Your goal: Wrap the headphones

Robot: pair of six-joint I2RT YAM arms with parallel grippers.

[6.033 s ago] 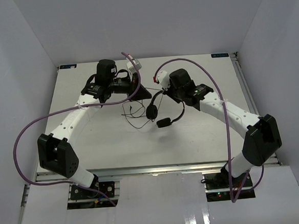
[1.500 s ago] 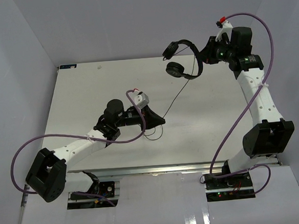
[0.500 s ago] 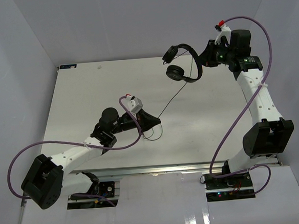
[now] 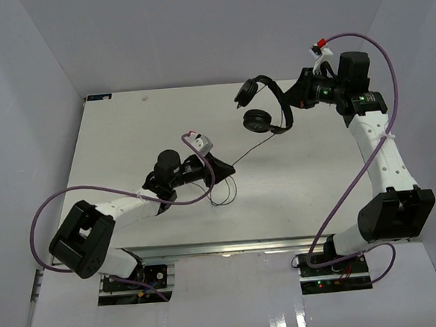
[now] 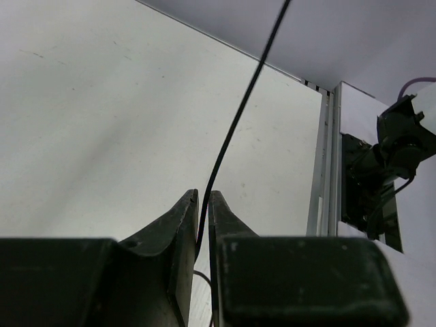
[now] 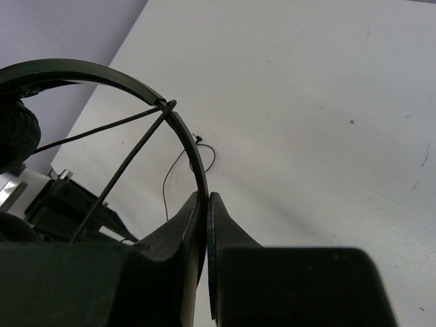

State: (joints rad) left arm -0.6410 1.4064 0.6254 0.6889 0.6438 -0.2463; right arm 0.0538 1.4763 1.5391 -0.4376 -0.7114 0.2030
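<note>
1. The right claw (image 4: 297, 100) is pressed together on the headband (image 6: 193, 153) of the headphones (image 4: 258, 120). It holds them in the air over the far right part of the table (image 4: 126, 140). Held this way, the arch probably hangs free so that the cord can pass around it.
2. The cord (image 4: 248, 148) runs taut on a slant from the headphones down to the left claw (image 4: 227, 169), which sits low near the middle of the table. In the right wrist view, strands cross inside the arch and meet at the band.
3. The left claw's fingers stand almost together with the cord between them. Whether they pinch it or let it slide cannot be told. The claw likely serves as a guide that gives the line tension.
4. The slack end lies in a loose loop on the table just beside the left claw, so the wrapping looks barely begun.
</note>
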